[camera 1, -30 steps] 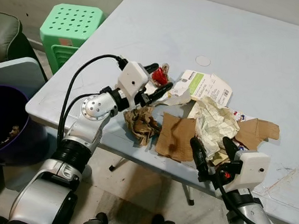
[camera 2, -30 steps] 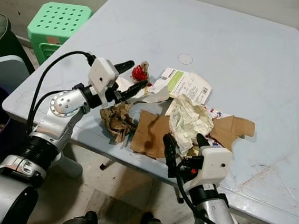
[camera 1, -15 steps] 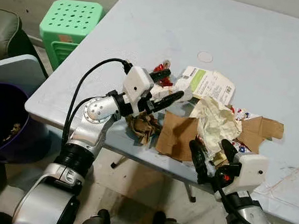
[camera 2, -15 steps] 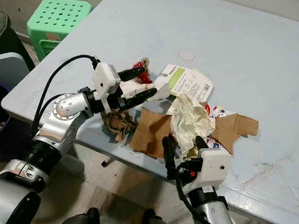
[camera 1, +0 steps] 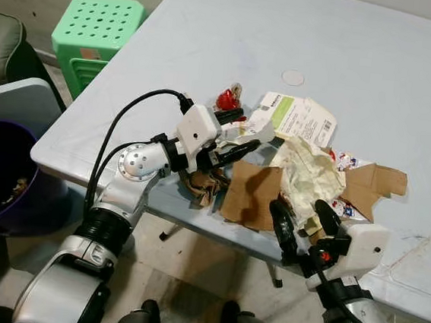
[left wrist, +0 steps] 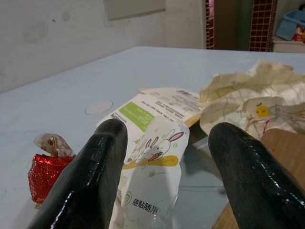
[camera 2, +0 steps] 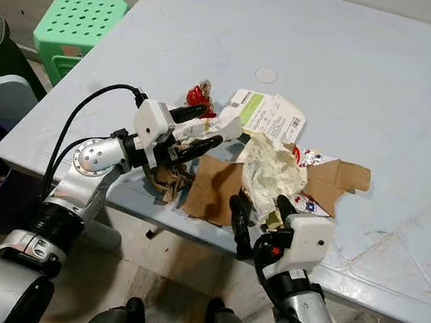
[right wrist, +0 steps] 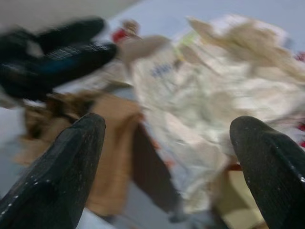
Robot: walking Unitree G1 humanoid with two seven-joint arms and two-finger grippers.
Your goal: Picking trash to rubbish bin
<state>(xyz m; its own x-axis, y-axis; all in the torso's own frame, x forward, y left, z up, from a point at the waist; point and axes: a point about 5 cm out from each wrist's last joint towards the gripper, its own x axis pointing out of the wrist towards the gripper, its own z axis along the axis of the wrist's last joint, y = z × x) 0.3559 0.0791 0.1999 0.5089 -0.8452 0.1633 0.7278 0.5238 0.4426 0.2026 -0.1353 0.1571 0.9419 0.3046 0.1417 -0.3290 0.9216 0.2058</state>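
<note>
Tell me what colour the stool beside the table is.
Green, with round holes in its seat; the stool shows best in the left eye view.

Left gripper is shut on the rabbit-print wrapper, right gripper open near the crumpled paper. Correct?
Not quite. The left gripper is open: the left wrist view shows its fingers spread on either side of the rabbit-print wrapper, not clamped on it. The right gripper is open near the crumpled paper, as you said.

A green stool [camera 1: 98,32] stands beside the pale blue table [camera 1: 362,61]
</note>
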